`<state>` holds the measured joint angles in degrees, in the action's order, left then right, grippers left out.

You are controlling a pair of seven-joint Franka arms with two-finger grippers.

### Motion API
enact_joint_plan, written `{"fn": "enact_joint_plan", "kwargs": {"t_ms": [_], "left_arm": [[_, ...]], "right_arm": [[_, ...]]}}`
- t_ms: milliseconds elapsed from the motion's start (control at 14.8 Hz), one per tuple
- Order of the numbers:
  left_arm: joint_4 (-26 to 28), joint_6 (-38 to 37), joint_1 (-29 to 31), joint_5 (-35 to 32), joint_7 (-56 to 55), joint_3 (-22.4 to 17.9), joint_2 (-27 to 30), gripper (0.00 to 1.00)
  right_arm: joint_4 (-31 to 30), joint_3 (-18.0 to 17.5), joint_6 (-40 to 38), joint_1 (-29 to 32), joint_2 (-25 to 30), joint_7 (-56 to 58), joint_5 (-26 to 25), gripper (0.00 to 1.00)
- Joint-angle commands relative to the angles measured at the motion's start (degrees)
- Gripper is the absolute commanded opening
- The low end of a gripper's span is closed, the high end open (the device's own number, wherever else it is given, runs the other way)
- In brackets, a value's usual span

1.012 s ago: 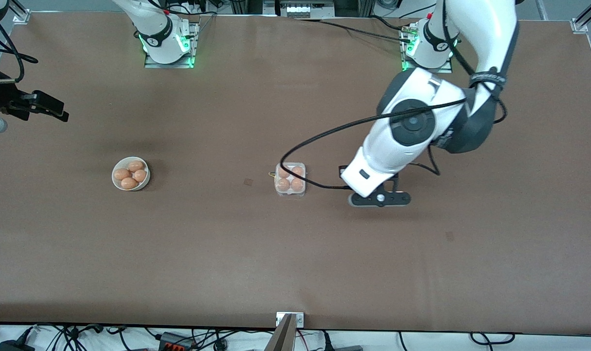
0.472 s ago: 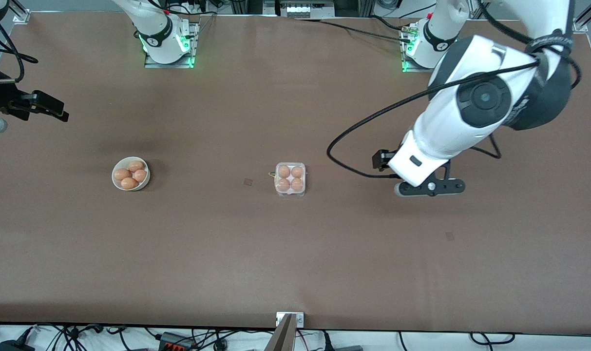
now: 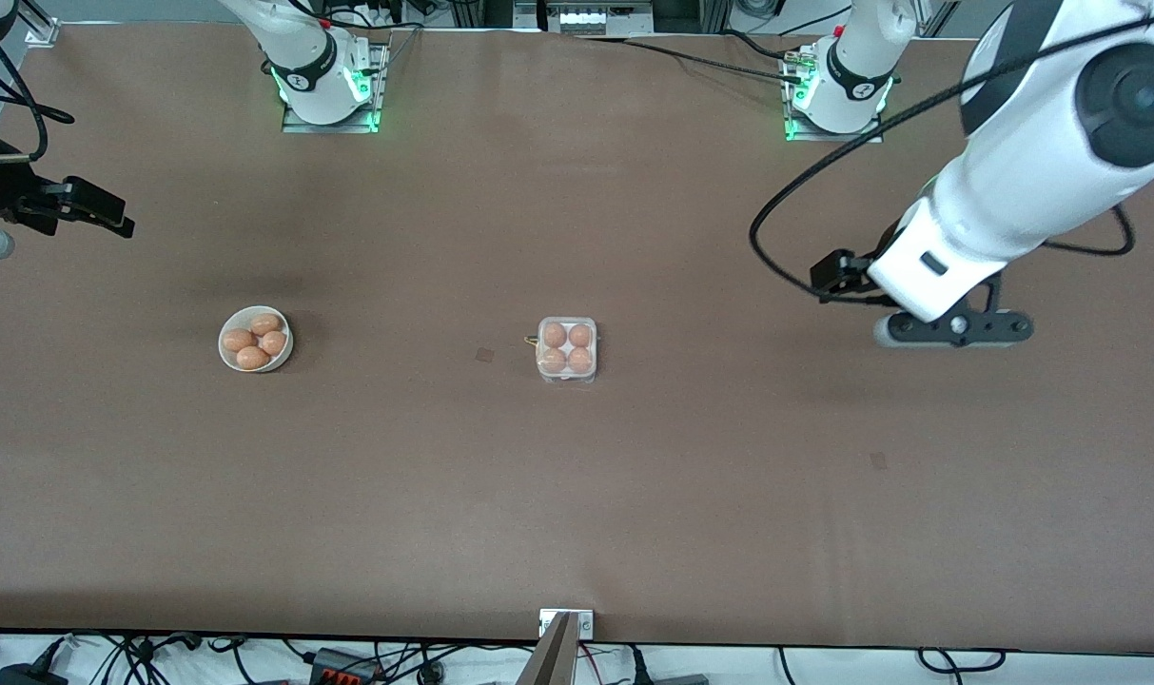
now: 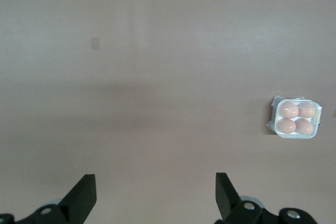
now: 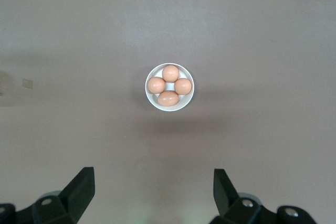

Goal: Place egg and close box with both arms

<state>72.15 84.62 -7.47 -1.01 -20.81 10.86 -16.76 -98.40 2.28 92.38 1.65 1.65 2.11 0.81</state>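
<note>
The box is a small clear-plastic carton in the middle of the table with four brown eggs in its cells. Its lid appears to lie down over them. It also shows in the left wrist view. My left gripper hangs over bare table toward the left arm's end, well apart from the box; in the left wrist view it is open and empty. My right gripper waits at the right arm's end of the table; in the right wrist view it is open and empty.
A round white bowl with several brown eggs stands toward the right arm's end and shows in the right wrist view. Small dark marks dot the brown table. A metal bracket sits at the table's near edge.
My left arm has swung away from beside the box toward the left arm's end of the table. The box, bowl and right arm have not moved.
</note>
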Motion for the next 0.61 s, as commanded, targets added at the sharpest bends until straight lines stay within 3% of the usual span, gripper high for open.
{"fn": "enact_joint_plan", "kwargs": {"t_ms": [0,337,540], "left_arm": [[7.8,0.6,3.3,0.9,1.5,-0.1,7.4,1.0],[15.3,1.2,6.2,1.0,1.8,-0.1,14.2,1.0],[20.8,4.0,7.9,1.0,8.7,-0.1,17.1,1.0]], "right_arm": [[0.2,-0.3,-0.4,0.5,0.2,0.5,0.7,1.0],[0.2,-0.3,-0.5,0.6,0.2,0.5,0.7,1.0],[0.3,-0.3,-0.4,0.5,0.2,0.4,0.7,1.0]]}}
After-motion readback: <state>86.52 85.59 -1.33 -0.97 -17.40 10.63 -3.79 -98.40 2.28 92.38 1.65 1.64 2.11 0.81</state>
